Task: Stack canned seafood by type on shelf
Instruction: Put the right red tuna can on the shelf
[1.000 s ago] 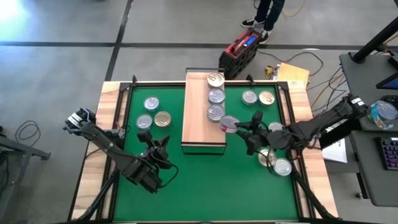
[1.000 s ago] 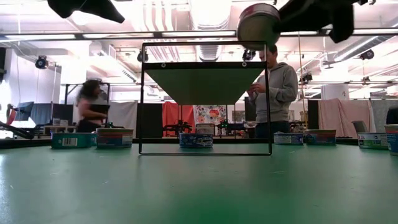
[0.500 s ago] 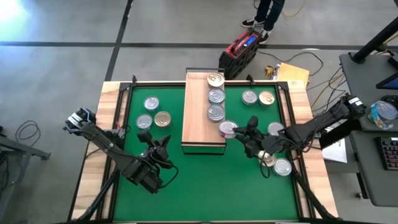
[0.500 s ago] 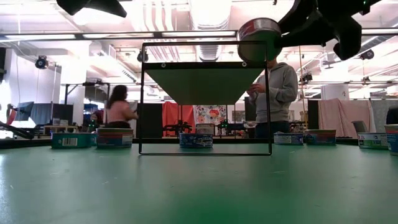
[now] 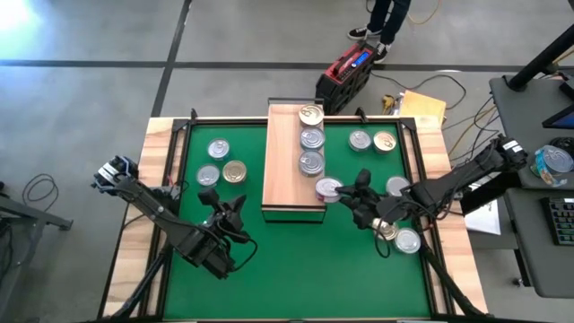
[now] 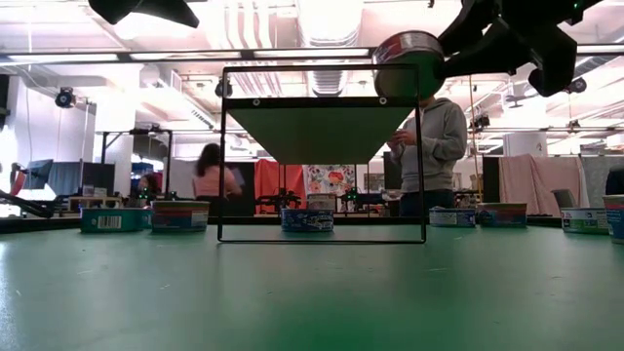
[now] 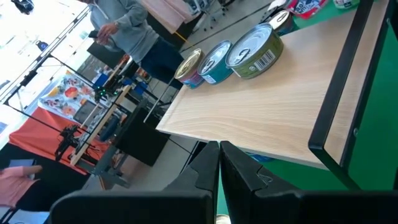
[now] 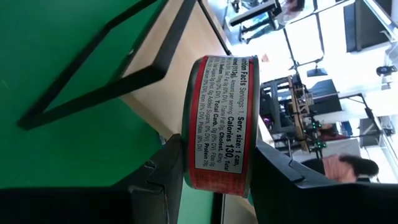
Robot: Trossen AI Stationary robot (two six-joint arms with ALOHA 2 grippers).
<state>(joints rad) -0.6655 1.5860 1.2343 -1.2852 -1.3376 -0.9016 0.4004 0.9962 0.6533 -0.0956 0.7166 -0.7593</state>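
Note:
The shelf point(image 5: 287, 170) is a light-wood board on a dark frame point(image 6: 322, 151) at the mat's far middle. Three tins point(image 5: 310, 138) stand in a row along its right side, also seen in the left wrist view point(image 7: 255, 53). My right gripper point(image 5: 343, 192) is shut on a red-labelled, silver-lidded tin point(image 5: 327, 188) just above the shelf's right edge, near its near end point(image 6: 408, 49). My left gripper point(image 5: 236, 209) hovers shut over the mat left of the shelf point(image 7: 219, 163). Loose tins rest on their bases on the mat at left point(image 5: 218, 149) and right point(image 5: 360, 140). My right gripper pinches the red-labelled tin between its two fingers, one finger point(image 8: 169, 169) on each flat face, the label wall point(image 8: 217, 130) facing the wrist. The fingers come nearly level from the table's right side. The tin is lifted, lid up, nearly level; whether it touches the shelf I cannot tell.
More tins point(image 5: 407, 240) lie under and near my right arm, point(image 5: 397, 185). A gold-lidded tin point(image 5: 235, 171) sits left of the shelf. Bare green mat point(image 5: 296, 269) stretches toward the near edge. People stand in the room beyond the table point(image 6: 429, 146).
My right gripper has come down and a little toward the near edge with the tin, rolling its wrist. The tin, tilted before, now sits nearly level and lower, beside the shelf's right edge. A person has walked across the room behind.

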